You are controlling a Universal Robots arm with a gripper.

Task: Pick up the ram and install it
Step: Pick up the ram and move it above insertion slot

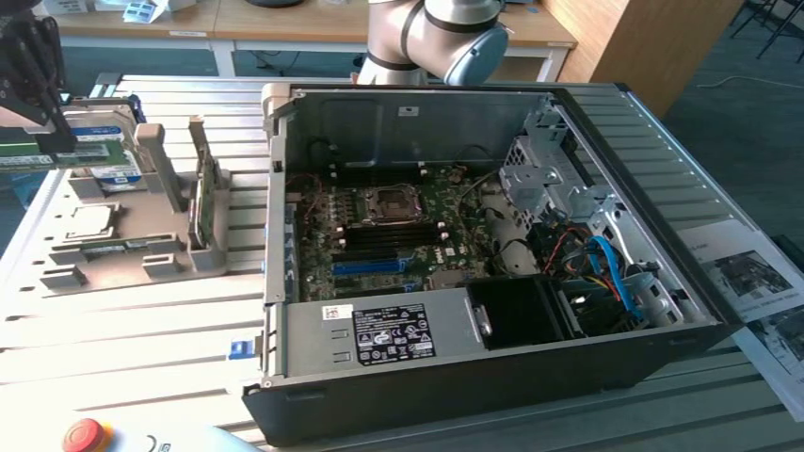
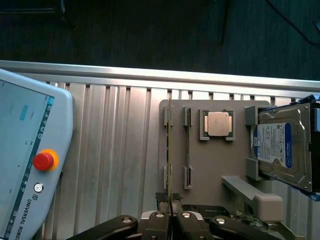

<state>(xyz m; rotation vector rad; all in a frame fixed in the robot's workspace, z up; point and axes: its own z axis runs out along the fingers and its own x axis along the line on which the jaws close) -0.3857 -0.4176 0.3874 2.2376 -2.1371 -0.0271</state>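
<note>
Our silver arm (image 1: 440, 28), capped blue-grey at the joint, rises at the back of the exterior view. Our dark tool (image 1: 36, 127) hangs at that view's left, pointing downward, its fingers (image 2: 159, 224) pinched close together on the thin green ram stick (image 2: 169, 150).

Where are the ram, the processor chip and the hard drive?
ram (image 2: 170, 150), wrist view, on its thin upper edge.
processor chip (image 2: 218, 123), wrist view, centre of its metal lid.
hard drive (image 2: 280, 147), wrist view, on its blue-white label.
</note>
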